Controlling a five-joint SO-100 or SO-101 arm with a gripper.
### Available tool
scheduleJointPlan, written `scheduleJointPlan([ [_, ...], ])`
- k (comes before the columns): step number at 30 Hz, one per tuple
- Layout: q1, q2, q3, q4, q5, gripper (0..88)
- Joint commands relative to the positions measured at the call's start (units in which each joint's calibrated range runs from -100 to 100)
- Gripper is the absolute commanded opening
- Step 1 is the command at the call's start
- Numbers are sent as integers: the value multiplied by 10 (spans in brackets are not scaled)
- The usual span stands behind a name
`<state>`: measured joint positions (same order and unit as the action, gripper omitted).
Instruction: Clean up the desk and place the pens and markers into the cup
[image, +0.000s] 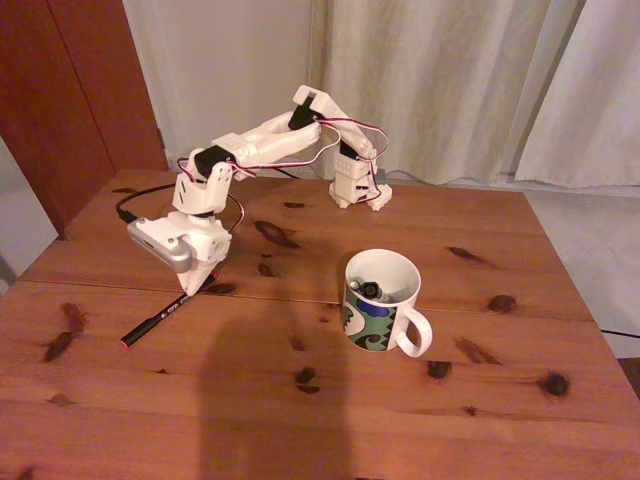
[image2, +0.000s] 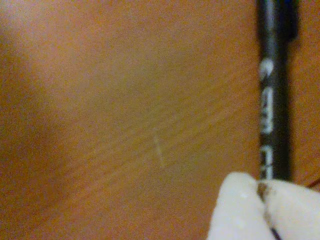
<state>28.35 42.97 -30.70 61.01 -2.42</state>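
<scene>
One black pen (image: 165, 315), slim, red-tipped, white lettering, lying on desk (image: 300, 420); gripper (image: 197, 287) fingers pinched together just over its barrel. One patterned white cup (image: 385, 305), contents indistinct.

- The desk (image: 300, 420) is a reddish-brown pine tabletop with dark knots scattered over it and a seam running across its width in the fixed view.
- A slim black pen (image: 165, 315) with a red tip lies flat on the left part of the wood, slanting toward the near left edge; up close in the wrist view (image2: 272, 100) its barrel carries pale lettering.
- The cup (image: 380, 310), a white mug patterned blue, green and black, stands upright right of centre, just in front of the seam, handle toward the near right.
- The arm's white base (image: 360, 190) sits at the far edge.
</scene>
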Motion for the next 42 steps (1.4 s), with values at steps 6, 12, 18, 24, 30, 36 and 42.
scheduleJointPlan([
  [6,1,-13,8,-6,12,8],
  [12,2,-13,5,-7,11,8],
  [18,2,-13,7,-7,7,8],
  [24,3,-13,6,-7,2,12],
  [30,9,-13,7,-7,-11,9],
  [36,14,-13,7,-7,-12,8],
  [42,20,-12,7,-7,-11,15],
])
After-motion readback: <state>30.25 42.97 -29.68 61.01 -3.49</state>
